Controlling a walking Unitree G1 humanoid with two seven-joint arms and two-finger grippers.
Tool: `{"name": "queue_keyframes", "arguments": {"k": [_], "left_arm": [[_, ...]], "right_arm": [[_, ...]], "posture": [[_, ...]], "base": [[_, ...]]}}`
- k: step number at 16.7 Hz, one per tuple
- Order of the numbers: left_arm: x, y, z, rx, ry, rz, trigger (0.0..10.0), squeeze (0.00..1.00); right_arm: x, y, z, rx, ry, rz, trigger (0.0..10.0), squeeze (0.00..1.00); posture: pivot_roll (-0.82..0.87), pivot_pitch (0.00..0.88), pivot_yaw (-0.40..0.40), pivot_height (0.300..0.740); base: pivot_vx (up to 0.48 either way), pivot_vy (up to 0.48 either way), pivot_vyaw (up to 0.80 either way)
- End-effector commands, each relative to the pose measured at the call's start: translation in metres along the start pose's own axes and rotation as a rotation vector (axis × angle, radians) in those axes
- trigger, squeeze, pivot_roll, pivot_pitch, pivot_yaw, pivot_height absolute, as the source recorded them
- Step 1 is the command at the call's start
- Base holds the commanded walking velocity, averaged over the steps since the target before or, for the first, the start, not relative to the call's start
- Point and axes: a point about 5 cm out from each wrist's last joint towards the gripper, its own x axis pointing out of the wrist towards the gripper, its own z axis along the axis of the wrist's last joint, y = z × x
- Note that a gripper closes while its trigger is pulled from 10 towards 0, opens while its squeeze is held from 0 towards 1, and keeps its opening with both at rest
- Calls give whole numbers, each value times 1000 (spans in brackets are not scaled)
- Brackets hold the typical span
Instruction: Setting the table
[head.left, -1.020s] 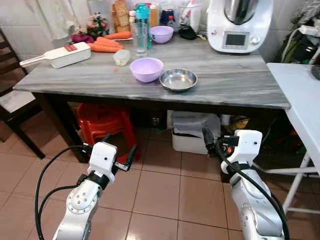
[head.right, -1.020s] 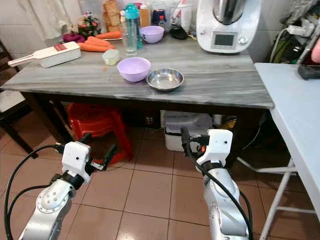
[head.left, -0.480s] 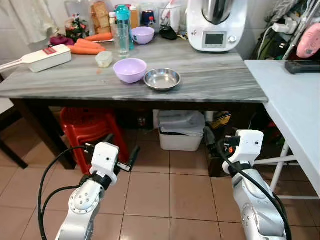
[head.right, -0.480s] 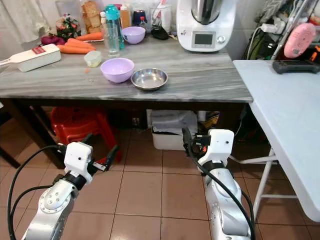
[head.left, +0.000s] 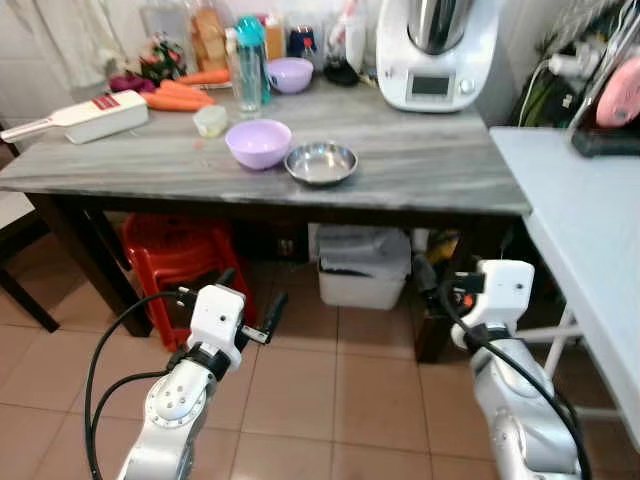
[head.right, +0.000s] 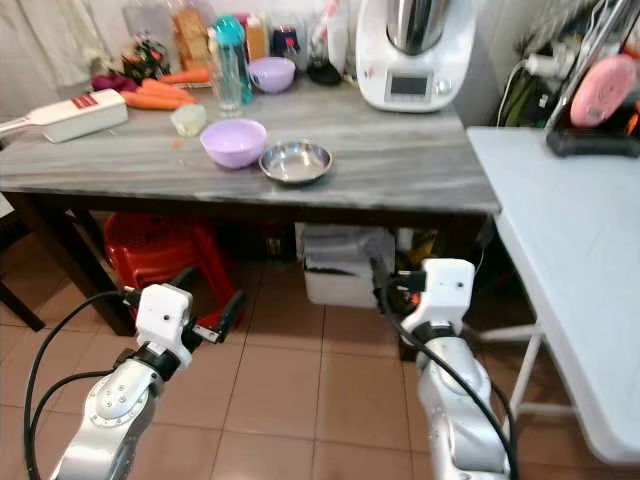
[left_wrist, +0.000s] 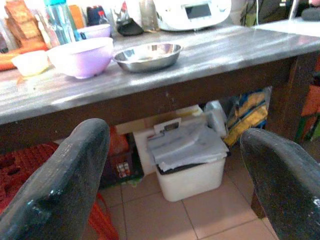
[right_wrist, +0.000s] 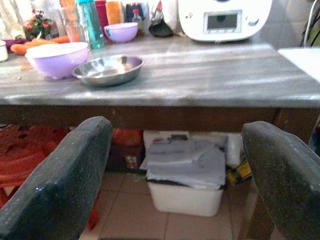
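While both arms are over the tiled floor (head.left: 330, 400), head view has the grey worktop (head.left: 420, 165) ahead. Lilac bowl (head.left: 258, 143) near front edge, steel bowl (head.left: 321, 162) just beside it on the robot's right, apparently touching. Small cream cup (head.left: 210, 120) behind-left of lilac bowl. White slicer (head.left: 98, 113) at far left of worktop, carrots (head.left: 180, 95) behind it. Teal-capped bottle (head.left: 249, 62) and second lilac bowl (head.left: 290, 73) at the back, white cooker (head.left: 435, 50) back right. Red stool (head.left: 175, 265) and white bin (head.left: 365, 265) under the worktop. Pale side table (head.left: 590, 230) at robot's right, pink object (head.left: 618, 90) on it. Left gripper (head.left: 247, 305) slightly above worktop level, in front of stool, fingers apart, empty. Right gripper (head.left: 432, 285) above worktop level, in front of bin; can't tell finger gap from here.

Right eye: same layout, nothing extra.

Left wrist: two black fingers (left_wrist: 60, 190) wide apart, nothing between. Beyond them worktop edge, lilac bowl (left_wrist: 81, 56) and steel bowl (left_wrist: 147, 54) side by side, cup (left_wrist: 30, 62) next to lilac bowl, bin (left_wrist: 187, 160) underneath.

Right wrist: fingers (right_wrist: 55, 185) wide apart, empty. Steel bowl (right_wrist: 107, 69) and lilac bowl (right_wrist: 52, 59) on worktop ahead, cooker (right_wrist: 225, 19) at back, bin (right_wrist: 185, 172) below, stool (right_wrist: 25, 150) to one side.
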Motion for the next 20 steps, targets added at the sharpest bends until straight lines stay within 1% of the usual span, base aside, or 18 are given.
{"name": "queue_keyframes", "arguments": {"k": [1, 4, 8, 20], "left_arm": [[1, 3, 2, 1, -5, -1, 10000, 0], [0, 3, 2, -1, -2, -2, 10000, 0], [0, 3, 1, -2, -3, -3, 10000, 0], [1, 0, 1, -6, -4, -16, 10000, 0]], "right_arm": [[2, 4, -1, 9, 2, 17, 10000, 0], [1, 4, -2, 10, 8, 19, 10000, 0], [2, 3, -2, 6, 9, 23, 10000, 0], [1, 2, -4, -4, 11, 26, 10000, 0]], "posture": [[42, 0, 11, 740], [43, 0, 10, 740], [43, 0, 7, 740], [41, 0, 6, 740]], "base": [[0, -368, 0], [0, -371, 0], [0, -371, -473], [0, -380, 0]]}}
